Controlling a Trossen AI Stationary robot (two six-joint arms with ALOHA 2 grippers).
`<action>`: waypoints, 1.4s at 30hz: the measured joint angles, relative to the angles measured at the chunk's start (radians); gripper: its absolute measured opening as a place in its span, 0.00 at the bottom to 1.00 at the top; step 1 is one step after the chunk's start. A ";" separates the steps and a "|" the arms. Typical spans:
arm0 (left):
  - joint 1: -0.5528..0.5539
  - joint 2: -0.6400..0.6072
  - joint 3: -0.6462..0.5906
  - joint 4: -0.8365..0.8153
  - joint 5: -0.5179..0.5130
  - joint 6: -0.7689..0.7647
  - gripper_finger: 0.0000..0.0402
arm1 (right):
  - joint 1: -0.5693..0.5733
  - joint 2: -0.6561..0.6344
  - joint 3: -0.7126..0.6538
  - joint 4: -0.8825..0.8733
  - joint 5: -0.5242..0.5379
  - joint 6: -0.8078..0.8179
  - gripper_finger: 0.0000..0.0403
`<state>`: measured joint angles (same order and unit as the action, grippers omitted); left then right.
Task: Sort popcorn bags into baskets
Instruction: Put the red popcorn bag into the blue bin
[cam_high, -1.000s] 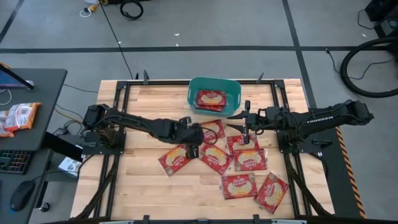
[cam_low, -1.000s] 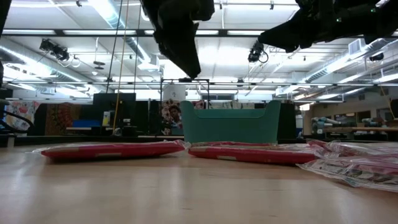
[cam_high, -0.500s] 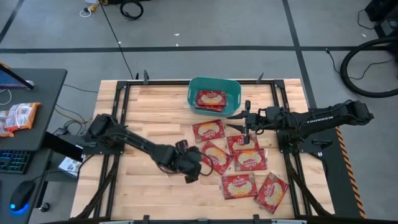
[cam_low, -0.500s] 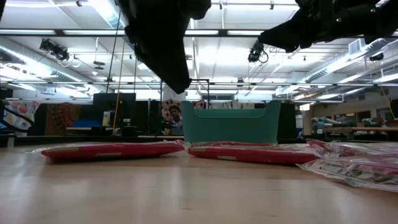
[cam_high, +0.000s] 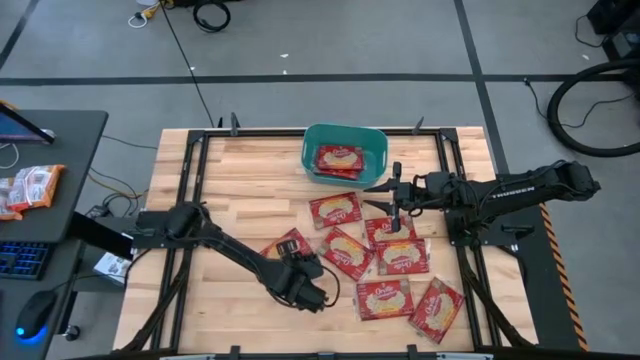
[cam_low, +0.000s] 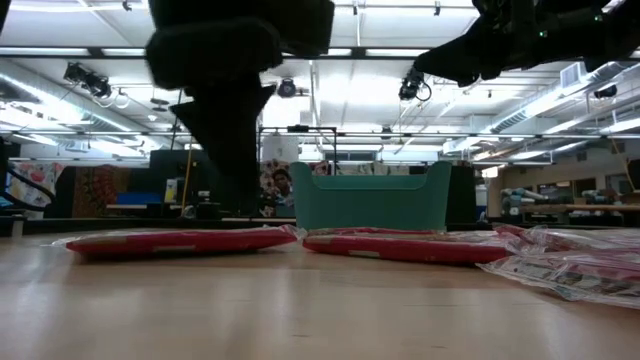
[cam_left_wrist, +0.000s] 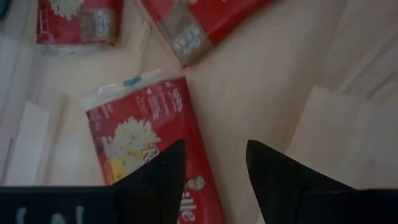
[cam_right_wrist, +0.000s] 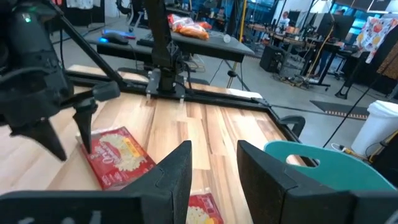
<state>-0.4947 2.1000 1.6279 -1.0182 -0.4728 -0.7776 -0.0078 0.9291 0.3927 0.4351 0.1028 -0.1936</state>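
Observation:
Several red popcorn bags lie flat on the wooden table, right of its middle (cam_high: 385, 298). The leftmost bag (cam_high: 288, 243) shows under my left gripper's fingers (cam_left_wrist: 143, 143). More bags lie in the teal basket (cam_high: 308, 150) at the far edge. My left gripper (cam_high: 308, 292) is open and points down, low over that leftmost bag's near end (cam_right_wrist: 115, 155). Whether a fingertip touches the bag does not show. My right gripper (cam_high: 383, 196) is open and hovers level above the bags near the basket.
The black frame rails (cam_high: 190, 170) run along the table's sides. Bare wood (cam_high: 230, 175) lies left of the bags and along the near edge. A desk with a keyboard and snack packets (cam_high: 30, 185) stands left of the table. People and benches show in the room beyond.
My left gripper has swung from the table's middle, beside the bags near the basket, toward the near edge, and has come down low over the leftmost bag's near end. My right arm has kept still. No bag has visibly moved.

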 joint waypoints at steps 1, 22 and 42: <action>-0.003 0.006 0.001 -0.001 -0.004 -0.006 0.43 | 0.000 0.001 0.000 0.004 0.000 0.000 0.33; -0.042 0.108 0.000 -0.098 -0.108 -0.092 0.43 | 0.002 0.001 0.000 0.014 -0.013 0.000 0.33; -0.048 0.156 0.000 -0.206 -0.058 -0.129 0.40 | 0.002 0.001 0.000 0.015 -0.018 0.004 0.33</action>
<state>-0.5430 2.2555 1.6279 -1.2245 -0.5310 -0.9065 -0.0059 0.9302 0.3927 0.4500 0.0845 -0.1897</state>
